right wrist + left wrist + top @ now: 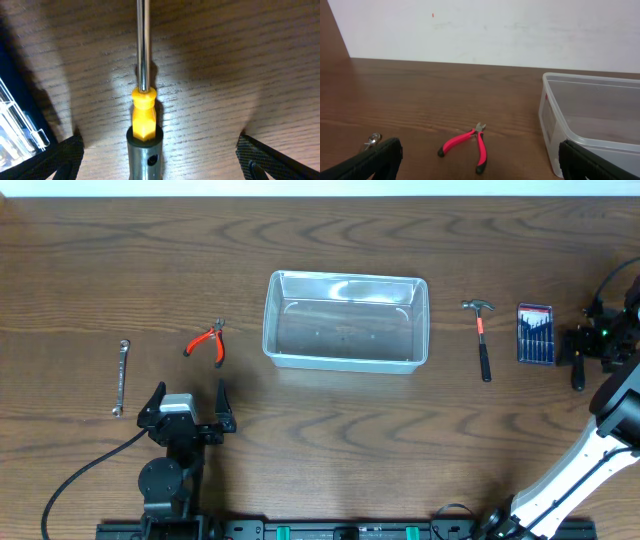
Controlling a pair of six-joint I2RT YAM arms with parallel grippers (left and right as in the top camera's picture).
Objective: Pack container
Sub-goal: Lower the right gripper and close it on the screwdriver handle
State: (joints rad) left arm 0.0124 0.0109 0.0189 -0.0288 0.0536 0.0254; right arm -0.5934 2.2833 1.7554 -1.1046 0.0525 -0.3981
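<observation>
The clear plastic container stands empty at the table's middle; its left end shows in the left wrist view. My left gripper is open and empty, just near of the red-handled pliers. The pliers lie ahead of its jaws in the left wrist view. My right gripper is at the far right, open, lowered around a screwdriver with a yellow collar and steel shaft. The screwdriver lies between the spread fingers, untouched.
A wrench lies left of the pliers, its end showing in the left wrist view. A hammer lies right of the container. A small blue screwdriver-set case lies beside the right gripper.
</observation>
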